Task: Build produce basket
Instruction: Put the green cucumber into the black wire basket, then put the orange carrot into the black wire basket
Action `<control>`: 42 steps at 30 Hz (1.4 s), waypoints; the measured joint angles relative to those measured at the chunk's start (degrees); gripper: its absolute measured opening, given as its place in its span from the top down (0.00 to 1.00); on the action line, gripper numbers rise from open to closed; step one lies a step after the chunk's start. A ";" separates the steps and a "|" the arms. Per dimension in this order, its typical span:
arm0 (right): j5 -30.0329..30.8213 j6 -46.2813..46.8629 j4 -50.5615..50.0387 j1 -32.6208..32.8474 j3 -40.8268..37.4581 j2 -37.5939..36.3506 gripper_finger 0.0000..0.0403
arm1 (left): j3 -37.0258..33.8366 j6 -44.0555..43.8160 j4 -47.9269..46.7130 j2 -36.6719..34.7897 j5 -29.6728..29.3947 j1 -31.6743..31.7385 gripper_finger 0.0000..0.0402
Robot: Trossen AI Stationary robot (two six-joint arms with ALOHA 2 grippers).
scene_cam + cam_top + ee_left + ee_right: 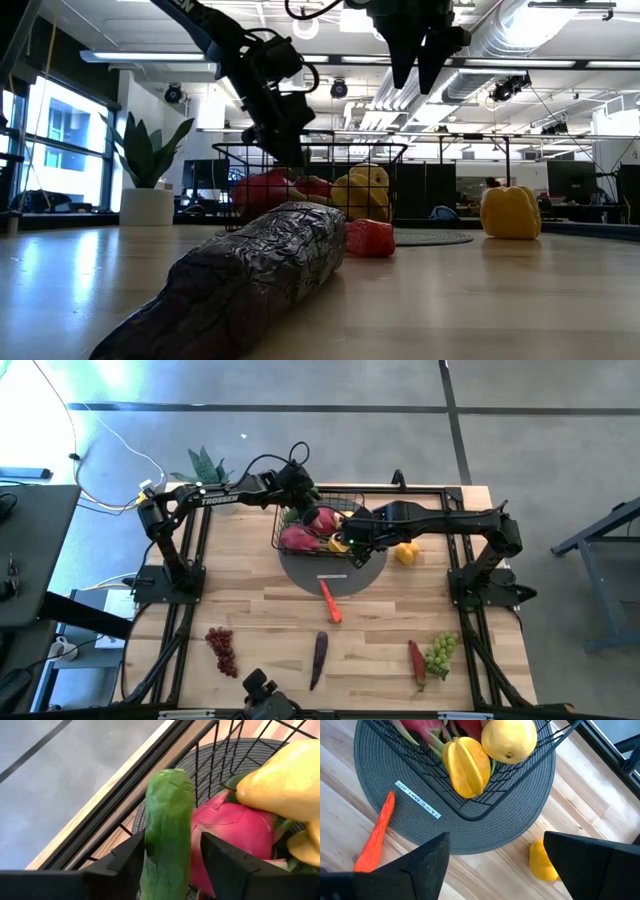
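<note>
One camera looks straight down on the whole table [300, 620], another sits at tabletop level looking across into the room, and two ride the wrists, close over the basket [340, 495], which all four views share, the right one also catching the carrot [375, 837].
</note>
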 joint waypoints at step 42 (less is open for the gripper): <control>-13.16 19.27 10.78 10.30 -0.72 0.02 0.25 | 8.53 4.12 -32.95 -20.95 1.62 -4.40 0.44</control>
